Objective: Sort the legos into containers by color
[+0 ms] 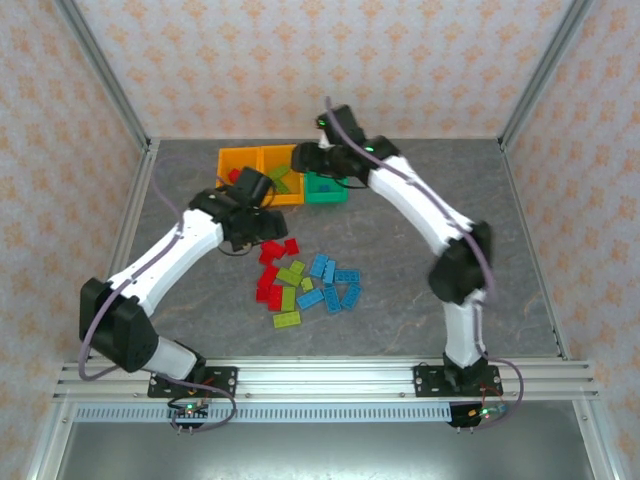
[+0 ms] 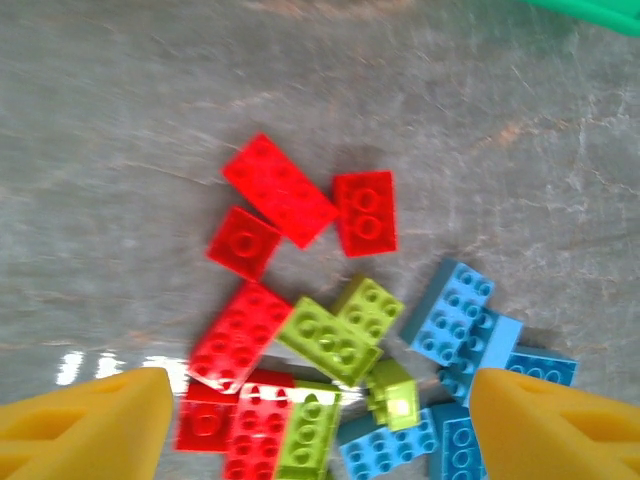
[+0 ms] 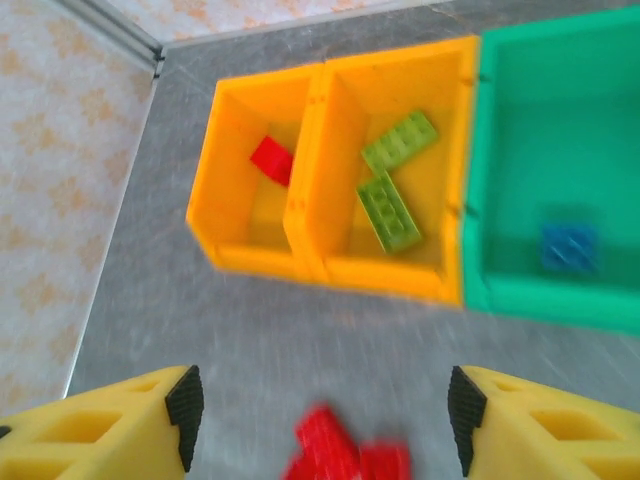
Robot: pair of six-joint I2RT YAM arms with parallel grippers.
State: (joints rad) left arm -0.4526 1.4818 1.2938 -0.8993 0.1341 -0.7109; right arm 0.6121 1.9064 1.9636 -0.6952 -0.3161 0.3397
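Legos lie in a loose heap at the centre of the overhead frame on the grey mottled table: reds toward the upper left of the heap, limes in the middle, blues on the right.

The three containers stand in a row, touching side to side, at the upper centre of that frame. From the right wrist camera they run across the top. The left-hand orange bin holds one red brick. The second orange bin holds two lime bricks lying flat. The green bin holds a blurred blue brick.

The left claw hangs above the heap, its yellow fingers in the bottom corners of its own view, spread wide with nothing gripped. Under it the red pieces sit toward the upper middle, the lime pieces lower centre, and the blue pieces at lower right, several overlapping.

The right claw hovers on the near side of the bins, likewise spread and empty. A few red legos show blurred at the bottom edge between its fingers. Overhead, the right claw sits over the bins and the left claw just below and to their left.
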